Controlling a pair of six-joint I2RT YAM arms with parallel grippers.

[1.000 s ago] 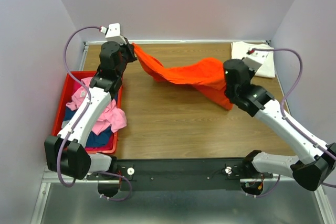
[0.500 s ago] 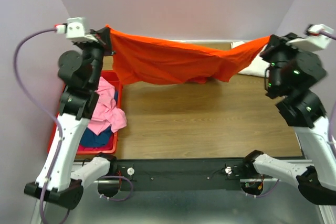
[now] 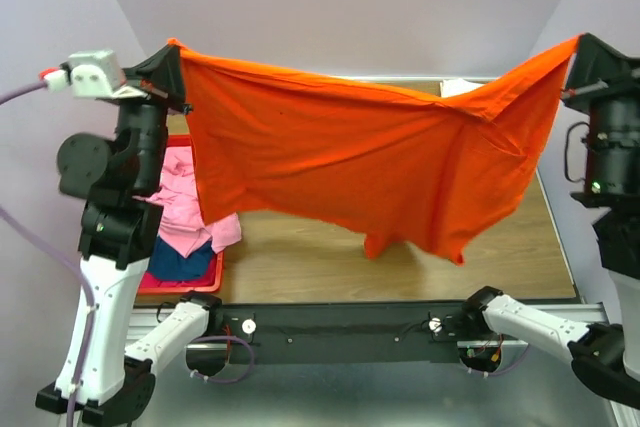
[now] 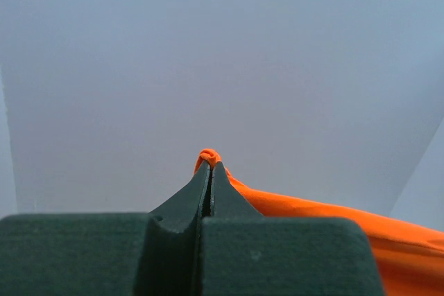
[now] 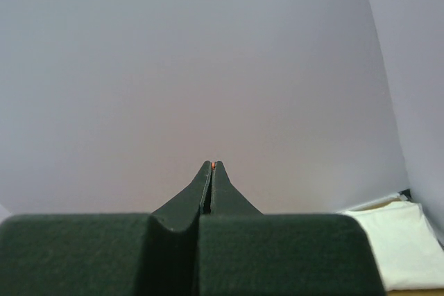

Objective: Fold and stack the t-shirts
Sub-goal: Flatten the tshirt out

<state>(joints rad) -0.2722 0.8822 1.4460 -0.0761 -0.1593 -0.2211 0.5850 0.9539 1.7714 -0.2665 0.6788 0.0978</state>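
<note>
The orange t-shirt [image 3: 360,152] hangs spread wide in the air between my two raised arms. My left gripper [image 3: 172,47] is shut on its left corner; a small orange bunch [image 4: 207,156] pokes past the tips [image 4: 211,166]. My right gripper [image 3: 577,42] is shut on the right corner; only an orange sliver shows at its tips [image 5: 212,164]. A folded cream-white t-shirt [image 5: 399,240] lies at the table's back right, mostly hidden in the top view [image 3: 458,87]. Pink [image 3: 200,222] and dark blue [image 3: 180,259] t-shirts lie in the bin.
The red plastic bin [image 3: 170,282] stands at the left of the wooden table [image 3: 300,257]. Purple walls [image 3: 340,7] close in the back and both sides. The hanging shirt hides much of the table's far part.
Both arms have risen and moved apart, lifting the orange t-shirt off the table; it has gone from a sagging bunch to a wide hanging sheet.
</note>
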